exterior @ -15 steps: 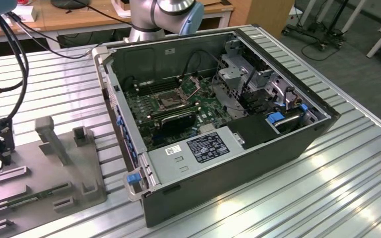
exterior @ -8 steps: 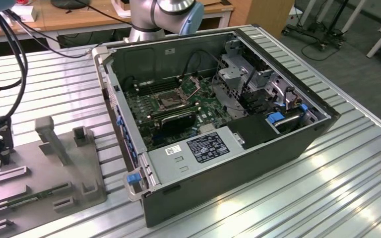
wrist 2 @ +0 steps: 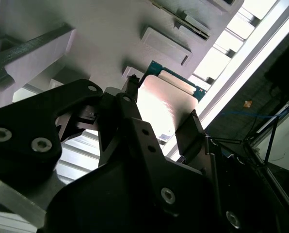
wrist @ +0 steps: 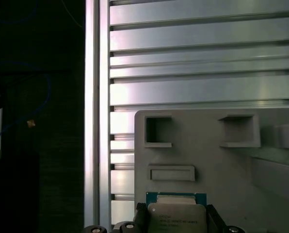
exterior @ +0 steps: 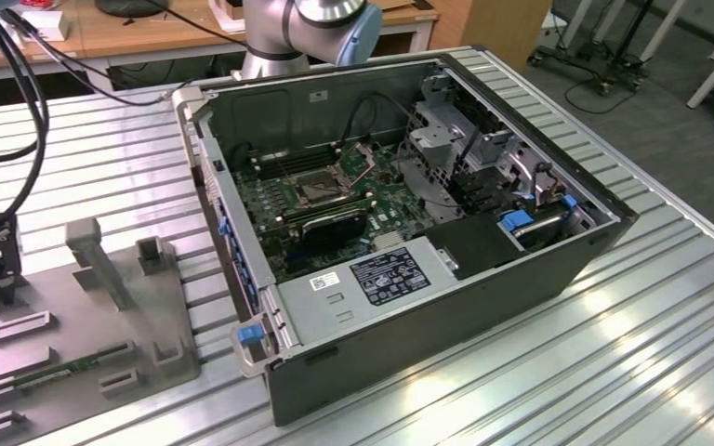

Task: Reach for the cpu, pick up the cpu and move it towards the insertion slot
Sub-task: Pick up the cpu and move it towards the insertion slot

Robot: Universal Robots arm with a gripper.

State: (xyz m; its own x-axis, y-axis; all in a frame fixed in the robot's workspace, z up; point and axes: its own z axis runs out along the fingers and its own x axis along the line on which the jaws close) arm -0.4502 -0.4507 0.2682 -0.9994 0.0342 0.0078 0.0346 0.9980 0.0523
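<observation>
Clamping black end effector (wrist 2: 163,102) tight on thin silvery square cpu (wrist: 177,217); over grey plastic tray (wrist: 207,160); ribbed metal surface (wrist: 198,73) beyond.

The end effector (wrist: 178,214) grips the cpu (wrist: 177,221) over the grey tray (wrist: 207,155).

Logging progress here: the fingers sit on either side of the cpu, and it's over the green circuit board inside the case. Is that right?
Not quite. The fingers do sit on either side of the cpu, but it is over the grey plastic tray, as the first wrist view shows.
</observation>
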